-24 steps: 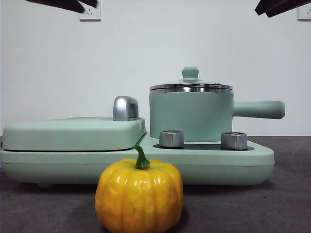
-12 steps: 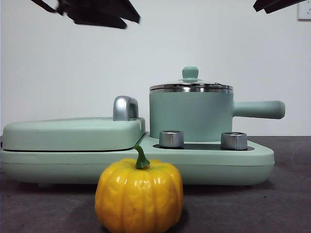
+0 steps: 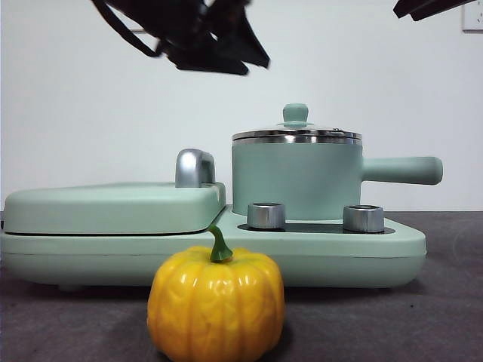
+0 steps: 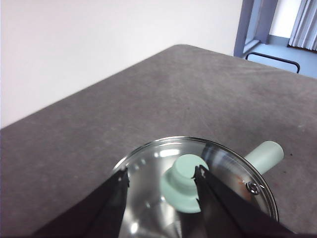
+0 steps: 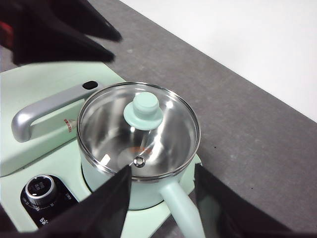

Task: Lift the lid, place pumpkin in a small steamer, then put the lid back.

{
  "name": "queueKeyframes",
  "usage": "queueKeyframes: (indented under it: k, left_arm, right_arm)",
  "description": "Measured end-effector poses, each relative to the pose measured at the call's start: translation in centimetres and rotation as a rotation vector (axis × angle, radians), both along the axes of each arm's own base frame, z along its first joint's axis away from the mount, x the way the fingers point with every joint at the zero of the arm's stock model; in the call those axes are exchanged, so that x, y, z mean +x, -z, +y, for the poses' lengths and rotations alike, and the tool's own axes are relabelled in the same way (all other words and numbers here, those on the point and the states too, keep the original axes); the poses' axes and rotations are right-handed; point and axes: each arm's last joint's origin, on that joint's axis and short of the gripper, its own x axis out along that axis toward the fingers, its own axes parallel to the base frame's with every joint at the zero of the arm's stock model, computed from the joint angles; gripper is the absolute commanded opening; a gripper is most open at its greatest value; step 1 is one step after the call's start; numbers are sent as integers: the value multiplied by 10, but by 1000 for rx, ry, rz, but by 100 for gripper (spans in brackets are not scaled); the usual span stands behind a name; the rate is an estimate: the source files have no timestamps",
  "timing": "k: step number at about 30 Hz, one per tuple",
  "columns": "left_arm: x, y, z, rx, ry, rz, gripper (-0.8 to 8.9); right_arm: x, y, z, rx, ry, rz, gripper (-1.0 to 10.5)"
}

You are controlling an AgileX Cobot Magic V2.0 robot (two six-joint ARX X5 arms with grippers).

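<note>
One gripper [image 3: 253, 60], the left, now nearer the lid [image 3: 296, 133].

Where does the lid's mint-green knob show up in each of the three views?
Front view: the knob sits atop the lid, right of centre.
Left wrist view: low centre, between the left hand tips.
Right wrist view: centre, above the right hand.
Shared landmark: the small steamer with its long side handle.

Both grippers [image 4: 161, 176] [image 5: 162, 173] airborne, jaws apart
</note>
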Motion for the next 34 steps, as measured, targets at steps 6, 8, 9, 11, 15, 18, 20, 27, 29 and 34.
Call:
queueKeyframes:
  k: [6, 8, 9, 11, 15, 18, 20, 27, 29, 34]
  left_arm:
    - [11, 6, -24, 8, 36, 11, 219]
    - [14, 8, -32, 9, 47, 12, 219]
    - [15, 10, -35, 10, 52, 14, 219]
    - [16, 14, -40, 16, 60, 21, 219]
    - [17, 24, -46, 34, 71, 45, 219]
    - [18, 27, -48, 36, 72, 48, 219]
    - [18, 29, -48, 37, 71, 49, 219]
    - [22, 39, -51, 58, 68, 76, 218]
    - [22, 41, -51, 61, 68, 79, 209]
    - [22, 40, -51, 60, 59, 73, 10]
  right_arm:
    - [0, 0, 0, 0, 0, 0, 205]
    - [0, 0, 0, 0, 0, 0, 205]
    - [0, 0, 0, 0, 0, 0, 205]
    - [0, 0, 0, 0, 0, 0, 205]
    - [0, 0, 0, 0, 0, 0, 205]
    - [0, 0, 0, 2, 1, 1, 205]
    - [0, 0, 0, 3, 1, 2, 205]
    - [0, 0, 0, 16, 8, 12, 205]
    - [0, 0, 0, 17, 8, 13, 205]
    - [0, 0, 0, 19, 9, 14, 205]
